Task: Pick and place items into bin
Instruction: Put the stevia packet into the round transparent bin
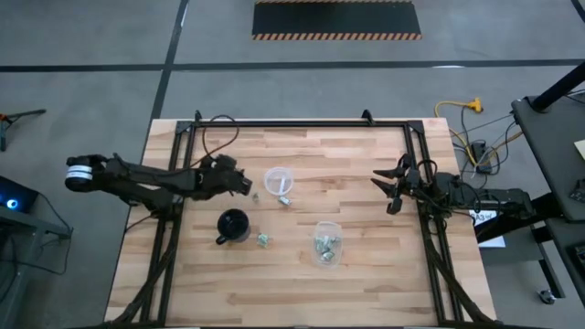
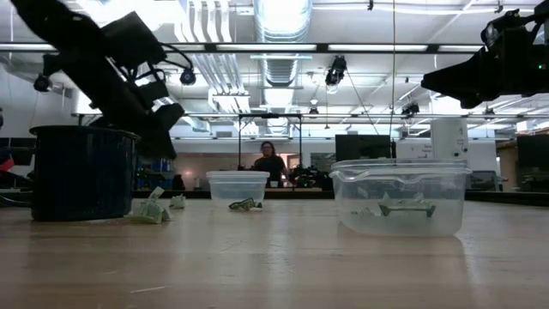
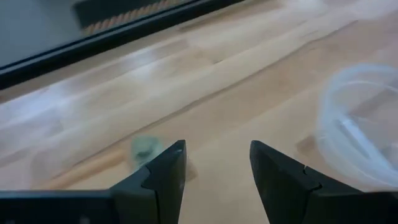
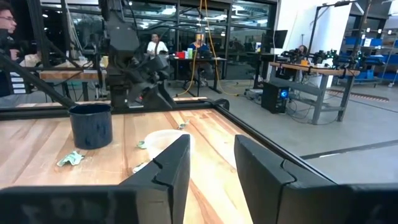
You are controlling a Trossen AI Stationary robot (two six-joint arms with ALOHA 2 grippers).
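Currently the left gripper (image 1: 245, 184) hovers over the left part of the table (image 1: 366, 274), its fingers (image 3: 163, 171) spread and empty, with one pale green piece (image 3: 144, 148) lying on the wood just beyond the fingertips. To do this pick well, it likely needs to straddle that piece squarely, come down to the wood and only then close, since so small a scrap slips easily. Nearer the front edge stands the black mug (image 1: 233, 225), another piece (image 1: 263, 240) beside it. The round clear tub (image 1: 280, 181) sits close by, a scrap (image 1: 286, 200) at its rim. Several items already lie in the square clear bin (image 1: 326, 243). The right gripper (image 1: 391, 190) waits near the right edge, fingers apart, holding nothing.
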